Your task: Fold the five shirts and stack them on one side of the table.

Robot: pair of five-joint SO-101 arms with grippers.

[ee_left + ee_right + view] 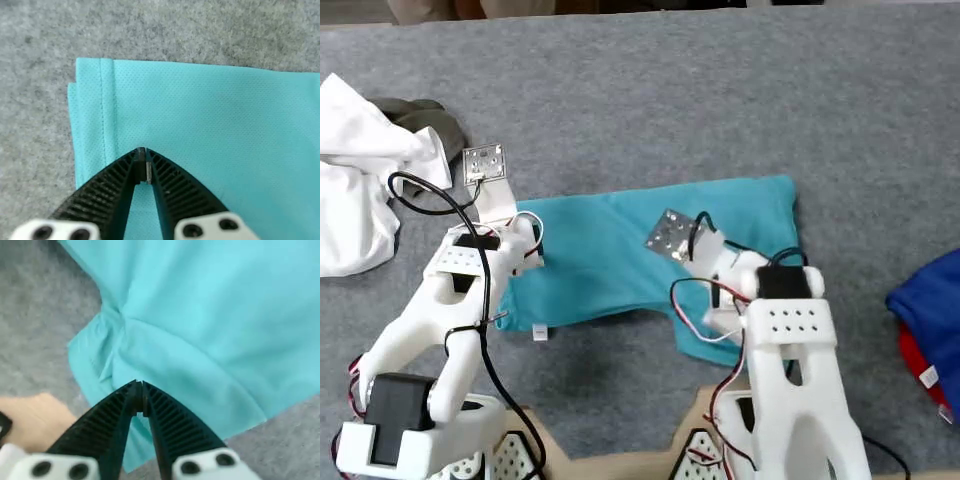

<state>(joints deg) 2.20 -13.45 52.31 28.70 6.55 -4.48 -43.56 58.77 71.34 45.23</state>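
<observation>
A teal shirt (640, 255) lies folded in half lengthwise in the middle of the grey table, with one sleeve (705, 340) pointing toward the front edge. My left gripper (142, 165) is shut, its tips over the shirt's hemmed left edge (95, 115), with no cloth seen between them. My right gripper (140, 390) is also shut and hovers over the bunched sleeve (105, 355). In the high view the left arm (470, 280) stands at the shirt's left end and the right arm (785, 320) covers its near right part.
White shirts (355, 190) and a dark olive one (425, 115) are piled at the far left. A blue shirt (930, 295) on a red one (920, 365) sits at the right edge. The table's wooden front edge (35, 415) is close in front of the sleeve.
</observation>
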